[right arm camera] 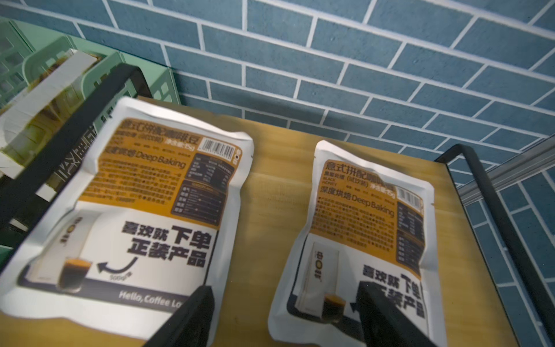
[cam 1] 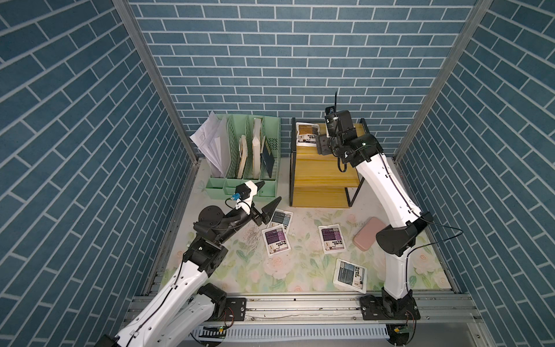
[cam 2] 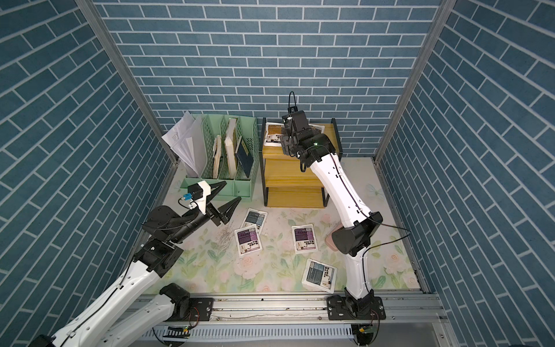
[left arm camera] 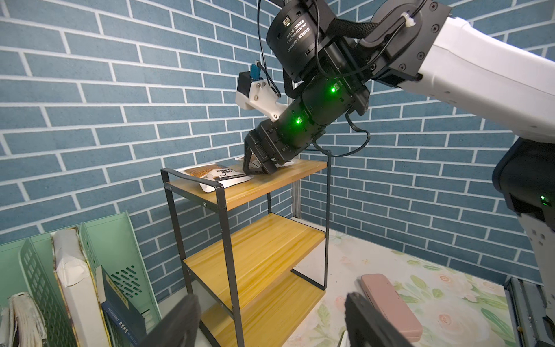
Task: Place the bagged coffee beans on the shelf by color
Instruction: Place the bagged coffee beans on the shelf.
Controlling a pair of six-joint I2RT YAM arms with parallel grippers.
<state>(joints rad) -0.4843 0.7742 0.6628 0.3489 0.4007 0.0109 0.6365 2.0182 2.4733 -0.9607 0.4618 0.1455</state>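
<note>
I see the three-tier yellow wooden shelf in a black metal frame (cam 1: 324, 177) standing beside the mint-green plastic file organizer (cam 1: 216, 189). My right gripper (right arm camera: 283, 288) is over the top board, jaws spread, pinching nothing. My left gripper (cam 1: 271, 190) hangs before the organizer, jaws spread and empty. Two orange-brown-labelled white coffee pouches lie flat and apart on the top board: first pouch (right arm camera: 156, 210), second pouch (right arm camera: 369, 240). On the floral mat (cam 1: 300, 270) lie purple pouch one (cam 1: 276, 241), purple pouch two (cam 1: 332, 238), grey-blue pouch one (cam 1: 280, 218) and grey-blue pouch two (cam 1: 351, 275).

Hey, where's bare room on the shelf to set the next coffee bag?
On the shelf, the middle board and bottom board are both bare. The top board is crowded: two orange-brown bags lie side by side, apart, with the right pincer open over them.
</note>
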